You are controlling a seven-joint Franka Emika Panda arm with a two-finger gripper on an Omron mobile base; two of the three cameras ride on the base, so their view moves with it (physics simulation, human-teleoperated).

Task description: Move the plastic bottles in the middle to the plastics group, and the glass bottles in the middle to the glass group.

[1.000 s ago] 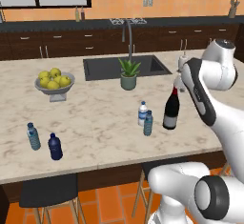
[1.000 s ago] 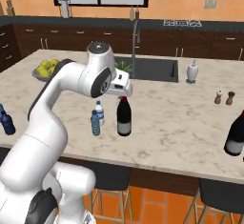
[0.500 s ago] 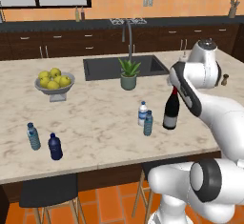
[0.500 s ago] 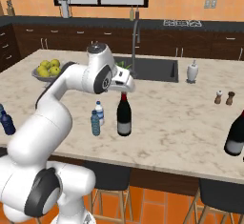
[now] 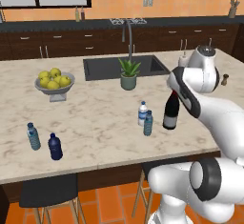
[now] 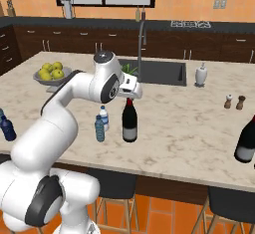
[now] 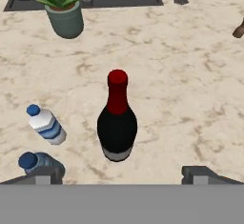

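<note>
Mid-counter stand a clear white-labelled plastic bottle (image 5: pixel 142 113) (image 6: pixel 103 118) (image 7: pixel 46 124), a slimmer teal-blue one (image 5: pixel 148 123) (image 6: pixel 100 129) (image 7: pixel 38 162) and a dark red-capped glass wine bottle (image 5: pixel 170 111) (image 6: pixel 130 121) (image 7: pixel 117 118). My gripper (image 5: pixel 173 88) (image 6: pixel 130 96) (image 7: pixel 121 175) hovers just above the wine bottle's cap, open, its fingertips (image 7: pixel 40 174) spread wide with nothing held. The plastics group, a pale teal bottle (image 5: pixel 33 136) and a navy bottle (image 5: pixel 55 147) (image 6: pixel 7 128), stands at the counter's left front. Another dark wine bottle (image 6: pixel 246 141) stands at the right front.
A potted plant (image 5: pixel 127 74) (image 7: pixel 64 8) sits by the sink (image 5: pixel 100 68), with a fruit bowl (image 5: pixel 54 82) of lemons further left. A white dispenser (image 6: pixel 200 74) and salt and pepper shakers (image 6: pixel 234 101) stand to the right. Stools stand under the counter's front edge.
The arm has folded in and the hand has come down closer over the wine bottle's cap. The bottles have not moved.
</note>
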